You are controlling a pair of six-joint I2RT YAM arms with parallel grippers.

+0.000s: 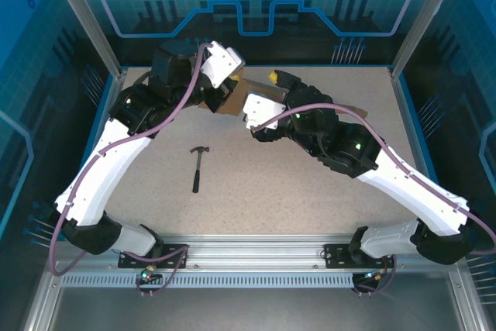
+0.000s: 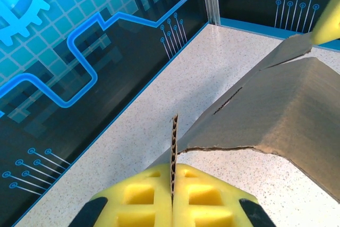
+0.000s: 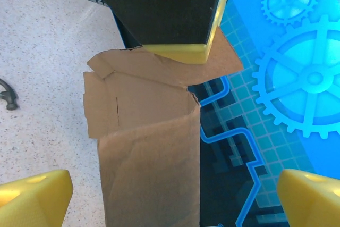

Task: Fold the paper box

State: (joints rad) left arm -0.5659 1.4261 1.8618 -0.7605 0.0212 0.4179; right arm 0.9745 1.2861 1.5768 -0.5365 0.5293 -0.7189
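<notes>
While skirting the hammer (image 1: 199,167) loose on the near desk (image 1: 279,199), work at the paper box (image 1: 231,100) toward the back, between both wrists. Hold left pincer (image 2: 172,187) clamped on a flap edge; close the wide-spread right pincer (image 3: 172,195) squarely around the raised panel, bending along the score. From left wrist: corrugated edge gripped end-on; overhead, largely covered by arms.

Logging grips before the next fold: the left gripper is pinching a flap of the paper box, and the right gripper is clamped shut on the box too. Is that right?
Not quite. The right gripper is open: the right wrist view shows its yellow fingers spread wide, either side of the paper box. The left gripper does pinch a flap.
</notes>
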